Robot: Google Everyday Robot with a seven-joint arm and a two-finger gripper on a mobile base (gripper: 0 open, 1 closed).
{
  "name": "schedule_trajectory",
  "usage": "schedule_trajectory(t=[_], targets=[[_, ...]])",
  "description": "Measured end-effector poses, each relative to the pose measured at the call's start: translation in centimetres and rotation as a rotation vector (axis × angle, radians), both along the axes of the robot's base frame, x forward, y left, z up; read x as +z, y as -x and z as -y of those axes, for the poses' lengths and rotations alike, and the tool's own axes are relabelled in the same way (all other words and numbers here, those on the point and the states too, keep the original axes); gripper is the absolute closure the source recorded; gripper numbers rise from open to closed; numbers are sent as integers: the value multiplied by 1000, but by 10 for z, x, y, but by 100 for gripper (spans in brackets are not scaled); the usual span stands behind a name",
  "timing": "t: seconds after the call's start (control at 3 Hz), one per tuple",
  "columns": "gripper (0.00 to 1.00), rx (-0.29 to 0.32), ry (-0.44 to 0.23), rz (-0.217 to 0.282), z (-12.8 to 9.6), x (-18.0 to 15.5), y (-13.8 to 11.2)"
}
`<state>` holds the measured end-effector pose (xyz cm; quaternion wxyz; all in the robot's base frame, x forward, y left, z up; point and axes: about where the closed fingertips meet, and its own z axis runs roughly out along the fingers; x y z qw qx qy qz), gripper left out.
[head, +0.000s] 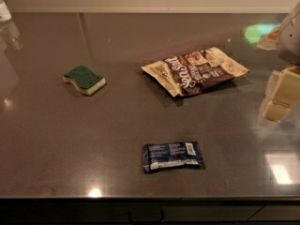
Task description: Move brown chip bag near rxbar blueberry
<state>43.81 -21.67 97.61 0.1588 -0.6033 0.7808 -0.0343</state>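
The chip bag [194,71] is dark brown in the middle with cream ends and big white "Sea Salt" lettering; the bar wrapper [172,156] is dark navy blue with fine white print and a white barcode patch. The sponge [84,79] is dark green over cream, on a glossy grey-brown counter [56,139]. The gripper [279,97], at the right edge, is pale cream
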Motion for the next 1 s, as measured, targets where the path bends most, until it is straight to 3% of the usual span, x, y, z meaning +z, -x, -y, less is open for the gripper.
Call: schedule_trajectory(t=[0.33,1.0], targets=[[0,-1,-1,3,0,1,0],[0,-20,-61,54,-10,-17,-47]])
